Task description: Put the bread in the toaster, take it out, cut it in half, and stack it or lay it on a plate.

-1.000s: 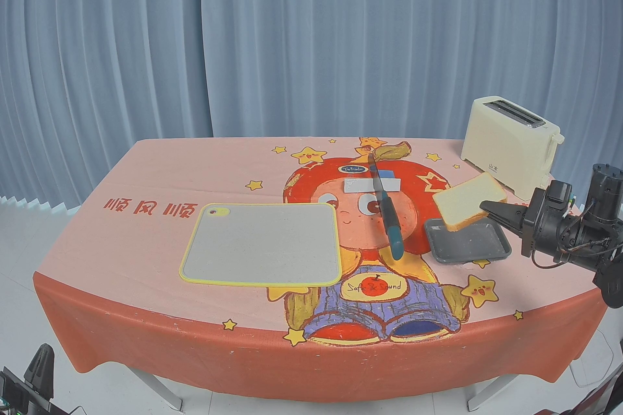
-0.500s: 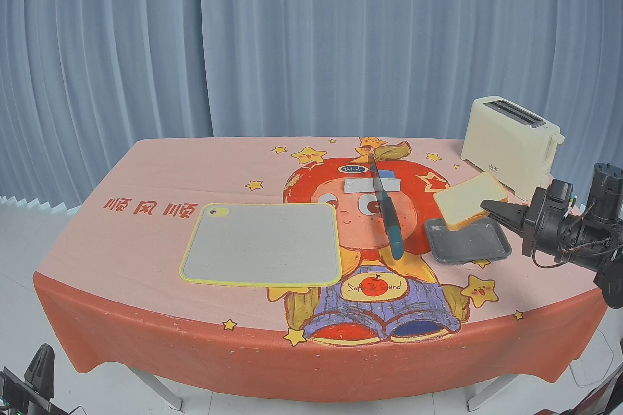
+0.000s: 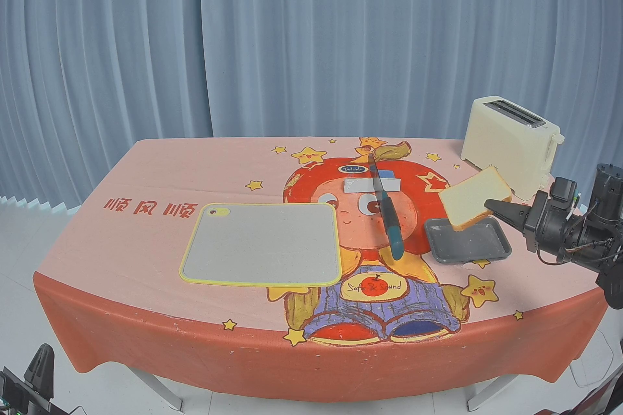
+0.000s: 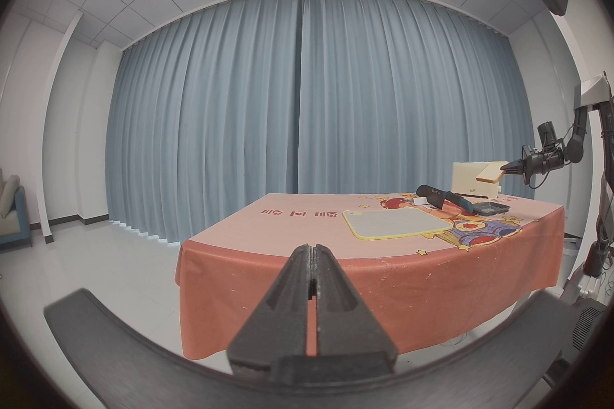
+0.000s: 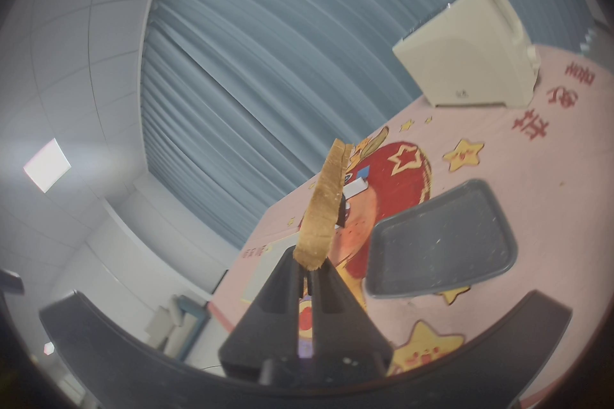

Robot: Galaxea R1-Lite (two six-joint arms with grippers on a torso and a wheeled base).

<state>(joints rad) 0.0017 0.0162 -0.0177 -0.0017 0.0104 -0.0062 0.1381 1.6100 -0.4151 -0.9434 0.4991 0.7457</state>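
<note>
Judging by how things lie, the task is barely begun: nothing on the worktop point(image 3: 130, 241), draped in salmon cloth with a cartoon print, looks toasted, cut or plated yet. The cutting board point(image 3: 263, 244), a flat grey rectangle with rounded corners and a yellow rim, lies near the front edge, and the halving is still to come. The toaster point(image 3: 513, 144), a smooth cream box of what seems to be plastic, stands at the far right with no slice showing in its dark top slots. Just in front of it sits the plate point(image 3: 474, 244), a shallow dark grey tray with a raised rim, not yet used. The knife point(image 3: 386, 209), with a dark blade and teal handle, rests on the cloth between board and plate. The bread point(image 3: 472, 197), a pale square slice with a tan crust, hangs tilted above the plate's far edge, short of the toaster. The right hand point(image 3: 494, 204) is clamped on its edge, while the left hand point(image 4: 311, 250), fingers pressed together on nothing, hangs low, well apart from the worktop.
</note>
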